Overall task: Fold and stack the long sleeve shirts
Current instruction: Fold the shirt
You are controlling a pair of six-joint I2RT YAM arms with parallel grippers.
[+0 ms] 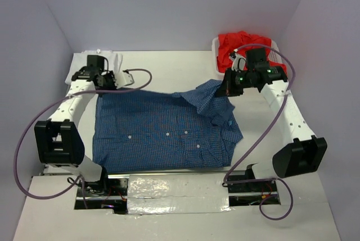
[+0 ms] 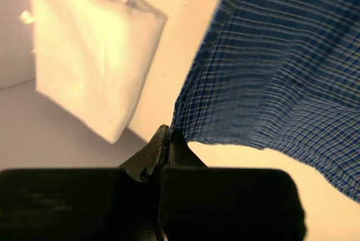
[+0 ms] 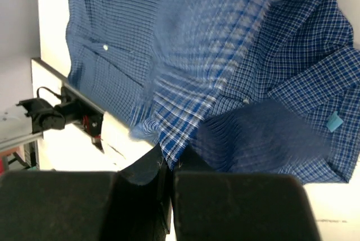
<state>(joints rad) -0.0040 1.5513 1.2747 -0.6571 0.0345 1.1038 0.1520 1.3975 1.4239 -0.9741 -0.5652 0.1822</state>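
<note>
The soft blue collared cloth shirt (image 1: 163,131) carries a fine white check, small white buttons (image 1: 168,133) and a pale turquoise neck tag (image 3: 335,121). Beyond its far left corner lies a plain white folded cloth shirt (image 2: 95,55). Beyond its far right corner is a plain red crumpled cloth shirt (image 1: 242,44). The flat bench (image 1: 169,72) beneath is off-white.

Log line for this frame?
left gripper: shut on blue shirt edge | right gripper: shut on blue shirt, lifted | white shirt: far-left | red shirt: in basket
</note>
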